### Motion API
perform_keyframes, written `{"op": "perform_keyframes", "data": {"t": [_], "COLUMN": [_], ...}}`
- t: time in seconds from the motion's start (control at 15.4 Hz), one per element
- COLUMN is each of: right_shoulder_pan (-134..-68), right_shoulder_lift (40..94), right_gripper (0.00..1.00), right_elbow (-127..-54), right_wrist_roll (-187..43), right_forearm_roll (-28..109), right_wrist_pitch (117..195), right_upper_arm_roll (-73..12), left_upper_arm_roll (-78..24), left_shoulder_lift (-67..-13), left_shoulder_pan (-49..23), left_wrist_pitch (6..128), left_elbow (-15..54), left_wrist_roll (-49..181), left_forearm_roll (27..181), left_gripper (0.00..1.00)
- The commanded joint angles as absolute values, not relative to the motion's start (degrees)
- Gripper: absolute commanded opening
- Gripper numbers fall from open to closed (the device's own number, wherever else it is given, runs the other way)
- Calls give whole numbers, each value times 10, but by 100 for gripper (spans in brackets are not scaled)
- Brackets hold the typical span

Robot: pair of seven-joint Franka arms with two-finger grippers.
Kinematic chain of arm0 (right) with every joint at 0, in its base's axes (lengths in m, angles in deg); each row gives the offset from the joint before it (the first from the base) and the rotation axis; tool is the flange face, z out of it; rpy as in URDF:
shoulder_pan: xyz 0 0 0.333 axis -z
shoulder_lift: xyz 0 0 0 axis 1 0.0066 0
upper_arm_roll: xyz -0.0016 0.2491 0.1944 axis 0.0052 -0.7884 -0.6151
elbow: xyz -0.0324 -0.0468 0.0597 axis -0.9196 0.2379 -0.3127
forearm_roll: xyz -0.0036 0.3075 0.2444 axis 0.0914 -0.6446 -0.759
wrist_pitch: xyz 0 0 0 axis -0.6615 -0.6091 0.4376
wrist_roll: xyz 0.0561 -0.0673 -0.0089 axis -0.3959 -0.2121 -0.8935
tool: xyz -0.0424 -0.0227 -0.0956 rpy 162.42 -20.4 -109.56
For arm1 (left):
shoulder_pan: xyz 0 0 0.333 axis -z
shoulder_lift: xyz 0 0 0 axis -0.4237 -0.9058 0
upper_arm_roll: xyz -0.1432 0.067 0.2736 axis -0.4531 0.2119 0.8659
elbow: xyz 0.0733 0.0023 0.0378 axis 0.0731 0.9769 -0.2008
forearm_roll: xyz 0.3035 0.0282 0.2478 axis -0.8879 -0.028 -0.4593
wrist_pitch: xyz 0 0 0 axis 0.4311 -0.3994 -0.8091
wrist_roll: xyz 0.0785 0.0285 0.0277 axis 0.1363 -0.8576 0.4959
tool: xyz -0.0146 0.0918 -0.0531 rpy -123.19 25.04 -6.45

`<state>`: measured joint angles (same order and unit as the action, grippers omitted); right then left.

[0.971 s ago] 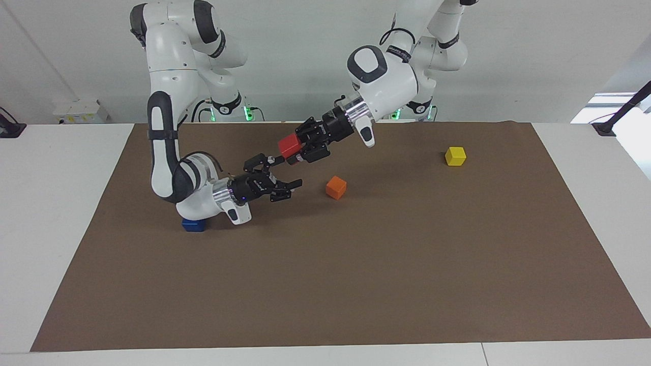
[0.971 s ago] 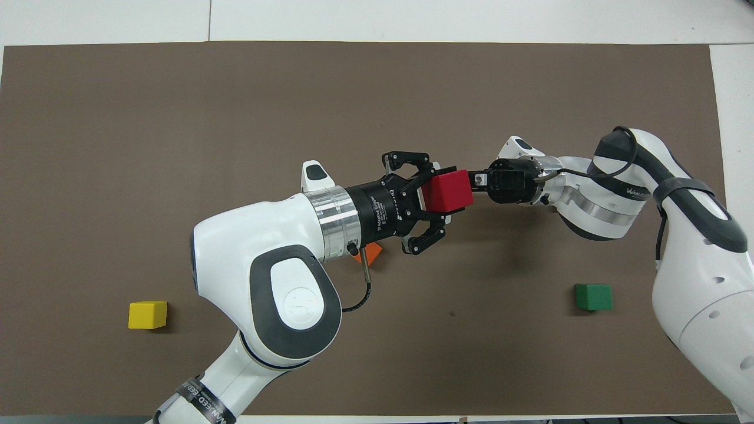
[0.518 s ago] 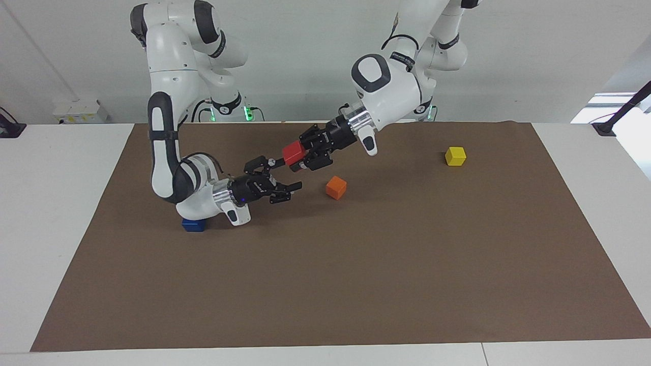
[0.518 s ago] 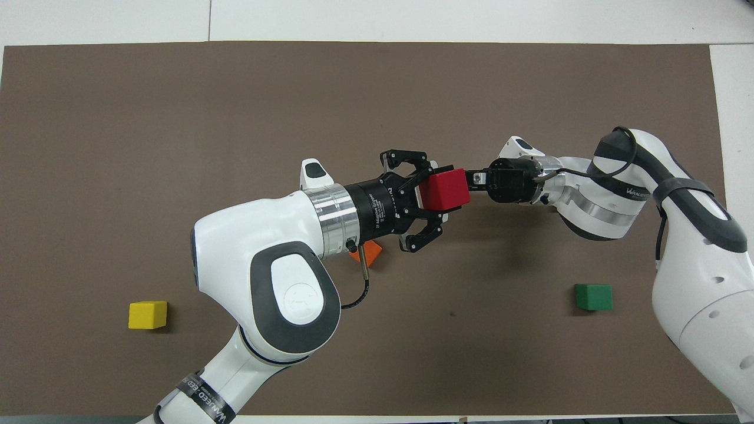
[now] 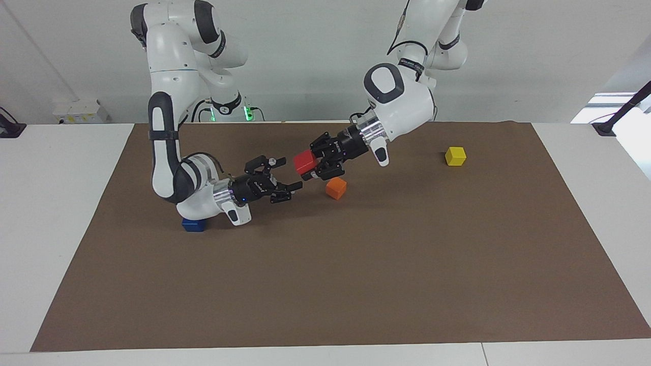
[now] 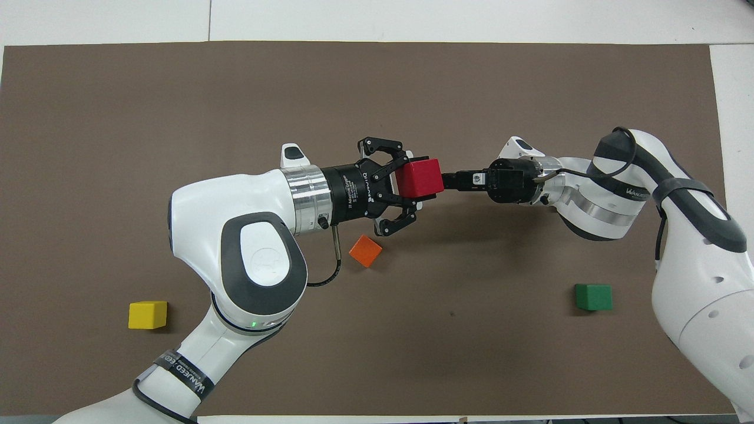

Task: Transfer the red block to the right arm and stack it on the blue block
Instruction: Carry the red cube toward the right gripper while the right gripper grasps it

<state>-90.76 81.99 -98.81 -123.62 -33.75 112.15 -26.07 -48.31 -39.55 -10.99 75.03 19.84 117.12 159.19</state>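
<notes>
Facing view: two white robot arms are meeting above a brown table mat (image 5: 356,284). The left gripper (image 5: 316,163) is clamping the red block (image 5: 305,161) in the air, high above the mat and off to one side of the orange cube (image 5: 336,187). The right gripper (image 5: 287,186) is pointing toward the red block with fingers spread wide and holding nothing, its tips just short of the block. The blue block (image 5: 194,225) is sitting on the mat under the right arm's wrist. A yellow cube (image 5: 455,156) is resting toward the left arm's end. Overhead, a green cube (image 6: 594,297) is lying near the right arm.
</notes>
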Motion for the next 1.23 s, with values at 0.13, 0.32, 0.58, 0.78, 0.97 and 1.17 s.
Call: {"op": "perform_keyframes", "data": {"t": [0.13,0.32,0.58,0.78,0.97,1.17], "right_shoulder_pan": [-909,-918,-921,-934,-934,-934], "right_shoulder_lift": [814,814,814,814,812,810], "right_gripper": [100,100,100,92,65,0], "right_elbow": [-999,-999,-999,-999,-999,-1001], "right_wrist_roll": [-1251,-1254,-1254,-1254,-1254,-1249], "right_forearm_roll": [-349,-350,-360,-373,-374,-374], "right_wrist_pitch": [1134,1139,1155,1163,1166,1175], "right_upper_arm_roll": [-264,-264,-264,-264,-264,-264], "left_upper_arm_roll": [-484,-484,-486,-486,-486,-486], "left_shoulder_lift": [-422,-449,-460,-464,-464,-464], "left_shoulder_pan": [-87,-72,-61,-61,-62,-63], "left_wrist_pitch": [799,824,829,836,832,829], "left_elbow": [184,158,152,151,151,151], "left_wrist_roll": [1176,1178,1181,1181,1181,1181], "left_forearm_roll": [1565,1557,1550,1550,1551,1551], "left_gripper": [0,0,0,0,0,0]}}
